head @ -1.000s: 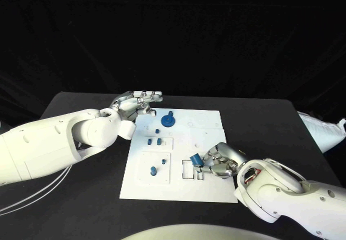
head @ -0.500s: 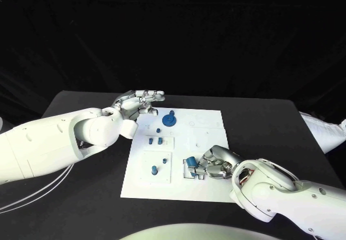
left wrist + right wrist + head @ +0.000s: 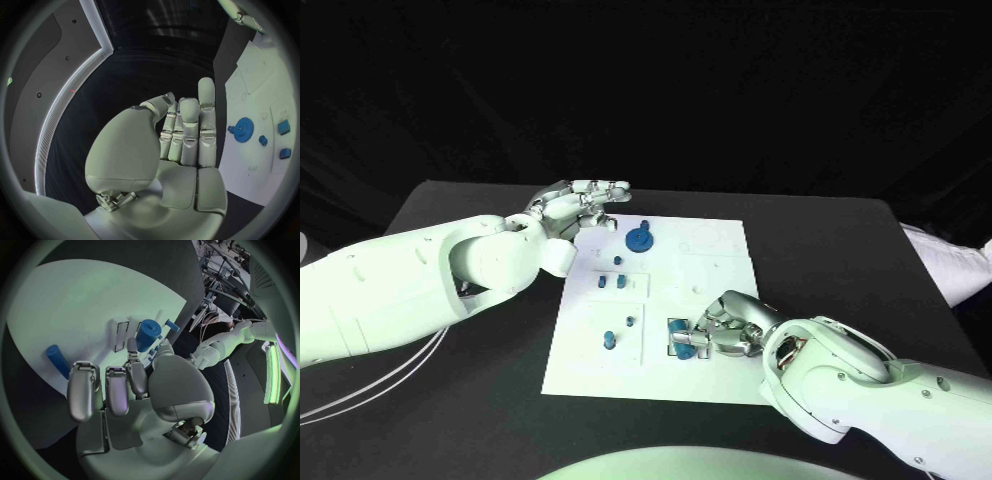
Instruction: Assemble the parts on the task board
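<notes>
The white task board point(image 3: 711, 260) lies in the middle of the black table. My right hand point(image 3: 730, 328) hovers low over its near right part and pinches a blue cylinder point(image 3: 687, 346) that lies over the larger rectangular slot. The right wrist view shows that cylinder point(image 3: 148, 334) between my fingertips point(image 3: 132, 352) and thumb, with a blue peg point(image 3: 58, 361) lying flat nearby. My left hand point(image 3: 576, 208) sits at the board's far left corner, fingers straight and together, holding nothing point(image 3: 187, 135). A blue gear point(image 3: 638, 240) stands near it, also seen as the gear point(image 3: 242, 130) in the left wrist view.
Small blue pieces point(image 3: 602, 283) stand in the board's left panels, and one more blue peg point(image 3: 609, 341) stands near the front left. A white cloth-like object point(image 3: 952, 262) lies at the table's right edge. White cables point(image 3: 365, 398) hang off the left side.
My right hand has shifted the blue cylinder slightly, over the larger slot. The left hand has stayed in place.
</notes>
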